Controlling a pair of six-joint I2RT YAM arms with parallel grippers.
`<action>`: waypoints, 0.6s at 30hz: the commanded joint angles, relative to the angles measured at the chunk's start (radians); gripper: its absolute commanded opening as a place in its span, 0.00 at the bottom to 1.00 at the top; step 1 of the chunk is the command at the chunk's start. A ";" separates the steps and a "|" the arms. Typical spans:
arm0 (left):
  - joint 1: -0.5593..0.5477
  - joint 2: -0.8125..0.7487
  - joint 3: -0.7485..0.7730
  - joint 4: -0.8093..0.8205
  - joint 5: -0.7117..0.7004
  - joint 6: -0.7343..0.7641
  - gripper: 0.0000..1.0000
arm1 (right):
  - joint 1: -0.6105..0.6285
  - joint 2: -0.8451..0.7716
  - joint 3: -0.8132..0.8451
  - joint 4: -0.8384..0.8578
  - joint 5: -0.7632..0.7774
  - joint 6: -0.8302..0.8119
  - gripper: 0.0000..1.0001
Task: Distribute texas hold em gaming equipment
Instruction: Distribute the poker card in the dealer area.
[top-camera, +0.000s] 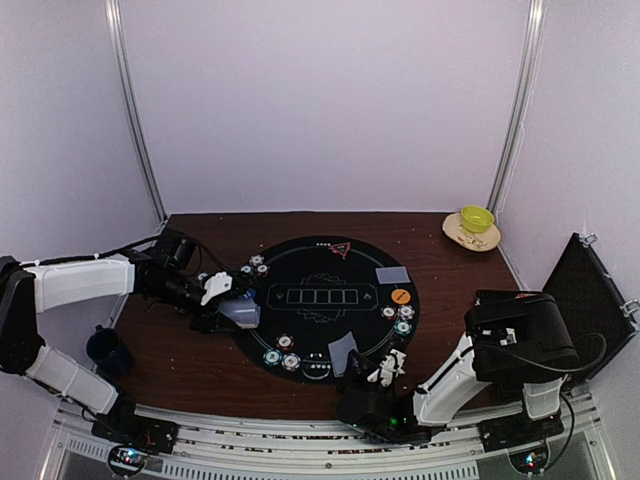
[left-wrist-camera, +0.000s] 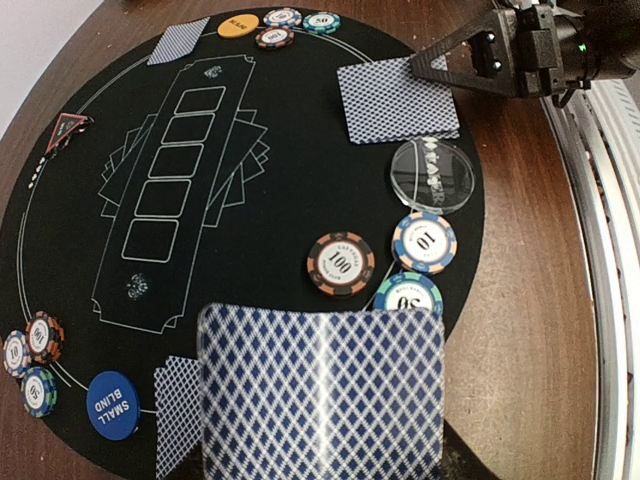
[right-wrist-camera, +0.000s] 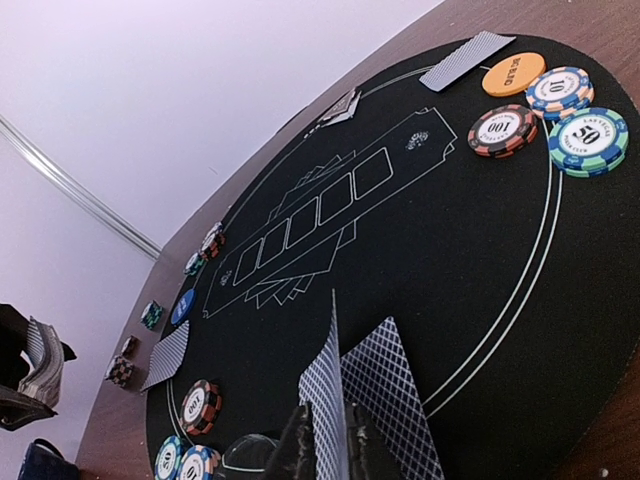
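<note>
Dark wooden table (top-camera: 190, 350) carries a round black mat (top-camera: 300, 263). My left gripper (top-camera: 230, 300) hovers over the mat's left edge, clamped on a stack of cards (left-wrist-camera: 320, 395). My right gripper (right-wrist-camera: 328, 452) sits at the near rim, pinching one card (right-wrist-camera: 322, 390) upright on its edge, just beside a face-down card (right-wrist-camera: 395, 400). Chips (left-wrist-camera: 340, 263) lie in small groups round the rim.

mat (top-camera: 300, 262) on table (top-camera: 470, 285) centre | bowl (top-camera: 477, 217) far-right corner | mug (top-camera: 106, 350) left of mat | chips (left-wrist-camera: 341, 263) on mat
</note>
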 joint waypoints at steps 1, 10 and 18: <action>-0.002 0.000 0.001 0.028 0.018 0.000 0.47 | 0.008 0.017 0.024 -0.074 0.020 0.023 0.17; -0.001 0.000 0.001 0.028 0.018 -0.002 0.47 | 0.021 -0.003 0.045 -0.199 0.039 0.069 0.31; -0.002 -0.003 0.001 0.028 0.016 -0.002 0.47 | 0.037 -0.031 0.102 -0.414 0.082 0.159 0.41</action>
